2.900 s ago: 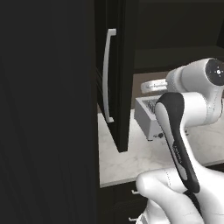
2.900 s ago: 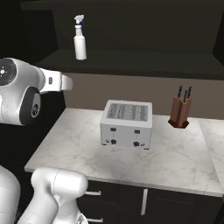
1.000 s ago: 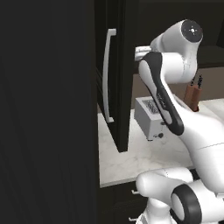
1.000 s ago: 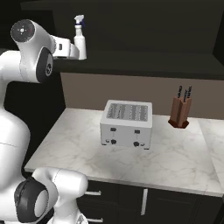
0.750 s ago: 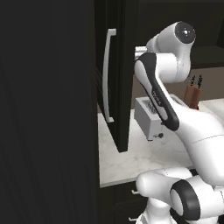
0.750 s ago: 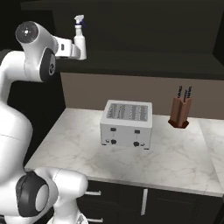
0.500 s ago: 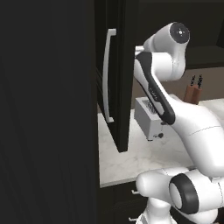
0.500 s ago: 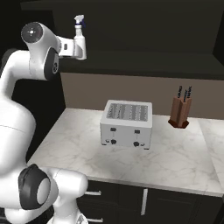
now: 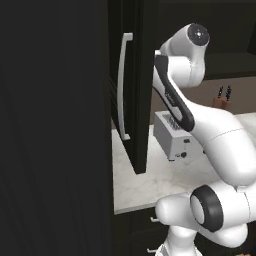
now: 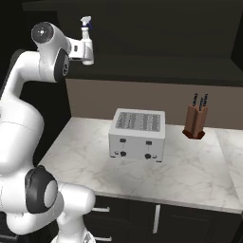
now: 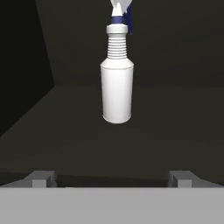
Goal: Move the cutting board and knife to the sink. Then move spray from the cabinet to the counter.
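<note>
Your gripper point(image 11: 112, 178) has its 2 fingers point(image 11: 41, 178) spread wide apart, holding nothing. In the hand view the spray point(image 11: 117, 83) stands upright at 12 o'clock from the fingertips, on the dark shelf of the cabinet point(image 9: 129, 90), apart from both fingers. In the right base view you see the spray point(image 10: 87, 42) at the end of the raised arm, up at 11 o'clock from the toaster point(image 10: 137, 134). The toaster sits on the counter point(image 10: 199, 173), with a knife block point(image 10: 197, 120) at its 2 o'clock, well apart. The cabinet door with its silver handle point(image 9: 121, 90) stands open in the left base view.
</note>
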